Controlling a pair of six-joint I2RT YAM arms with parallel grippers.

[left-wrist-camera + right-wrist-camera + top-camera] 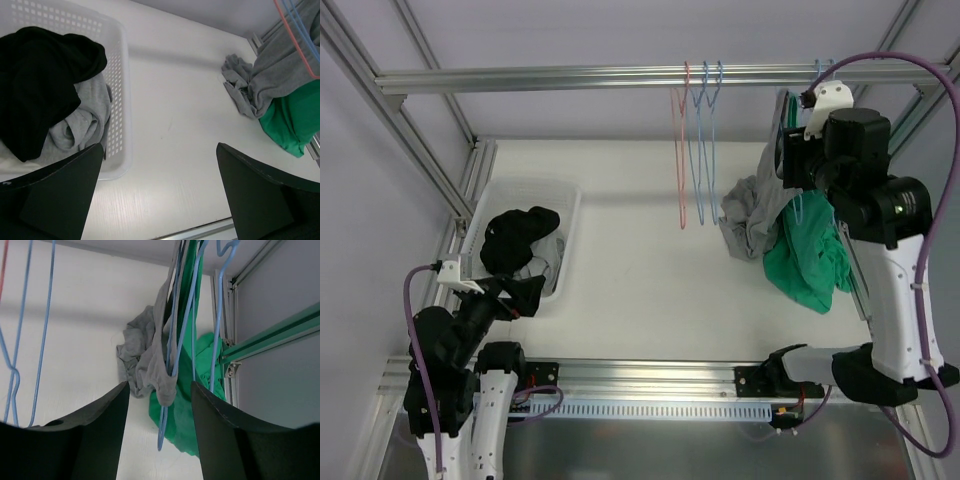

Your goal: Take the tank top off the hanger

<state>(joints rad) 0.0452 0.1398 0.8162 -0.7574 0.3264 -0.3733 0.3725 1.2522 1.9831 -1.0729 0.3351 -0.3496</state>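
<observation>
1. White tabletop (630,260) under a metal rail (570,77), that's the stage.
2. Up by the far right corner hangs the grey tank top (752,215). It's on a blue hanger (161,430) hooked over the rail, and its lower end is bunched on the tabletop.
3. Right gripper (160,387) is raised right at it, fingers part-way apart. A grey strap and the hanger wire show in the gap, with nothing visibly pinched.
4. Green garment (810,260) hangs just beside the tank top, along the right edge.
5. Mid-rail, a bare red hanger (680,200) dangles with bare blue ones next to it.
6. Over at the left edge, a white basket (535,183) holds black and grey clothes.
7. Left gripper (157,200) hovers by the basket's near side, fingers spread wide, holding nothing.
</observation>
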